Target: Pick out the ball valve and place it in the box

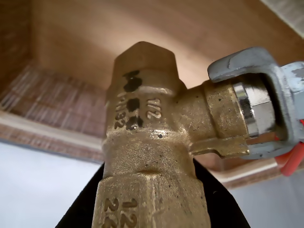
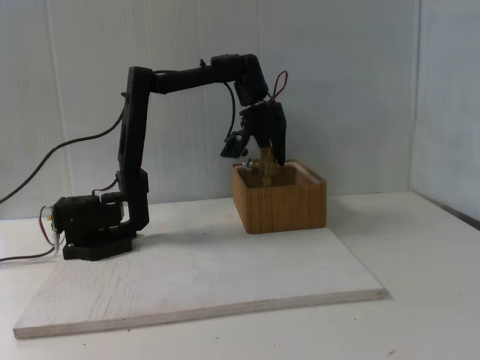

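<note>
The brass ball valve (image 1: pixel 152 142) takes up most of the wrist view, its silvery stem (image 1: pixel 251 109) and a sliver of red lever (image 1: pixel 292 159) at the right. My gripper (image 1: pixel 152 194) is shut on its lower body, black fingers (image 1: pixel 80 211) flanking it. Behind the valve lies the inside of the wooden box (image 1: pixel 85 33). In the fixed view my gripper (image 2: pixel 266 169) points down over the box (image 2: pixel 281 202), holding the ball valve (image 2: pixel 264 166) at about rim height above the box's left half.
The arm's base (image 2: pixel 94 225) stands at the left on a pale plywood board (image 2: pixel 210 277), with cables trailing left. The box sits at the board's back right corner. A white wall rises close behind.
</note>
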You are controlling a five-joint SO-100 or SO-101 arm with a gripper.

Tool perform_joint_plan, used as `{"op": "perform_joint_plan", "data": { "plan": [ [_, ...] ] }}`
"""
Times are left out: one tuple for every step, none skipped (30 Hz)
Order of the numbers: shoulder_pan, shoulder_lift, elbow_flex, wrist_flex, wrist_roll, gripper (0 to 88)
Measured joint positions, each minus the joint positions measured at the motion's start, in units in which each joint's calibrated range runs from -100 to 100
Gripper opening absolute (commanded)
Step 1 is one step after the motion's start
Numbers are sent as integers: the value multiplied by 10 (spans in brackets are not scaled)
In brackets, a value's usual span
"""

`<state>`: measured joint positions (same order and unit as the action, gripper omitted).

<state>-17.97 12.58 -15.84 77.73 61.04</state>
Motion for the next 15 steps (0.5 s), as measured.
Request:
{"op": "perform_joint_plan", "data": {
  "plan": [
    [-1,0,9,-4,0,15],
    [-2,0,18,-9,0,15],
    [-2,0,27,-15,0,15],
    [-2,0,38,-23,0,15],
    [-2,0,47,-33,0,15],
    [-2,0,60,-42,3,15],
    [1,0,72,-52,5,15],
    [3,-1,83,-63,12,15],
    [3,-2,91,-71,19,15],
    [3,-3,103,-79,26,15],
    [-1,-1,113,-89,33,15],
    [-1,1,122,-96,38,15],
    [-1,1,130,-103,38,15],
    [0,1,136,-111,41,15],
    [0,1,141,-118,45,11]
  ]
}}
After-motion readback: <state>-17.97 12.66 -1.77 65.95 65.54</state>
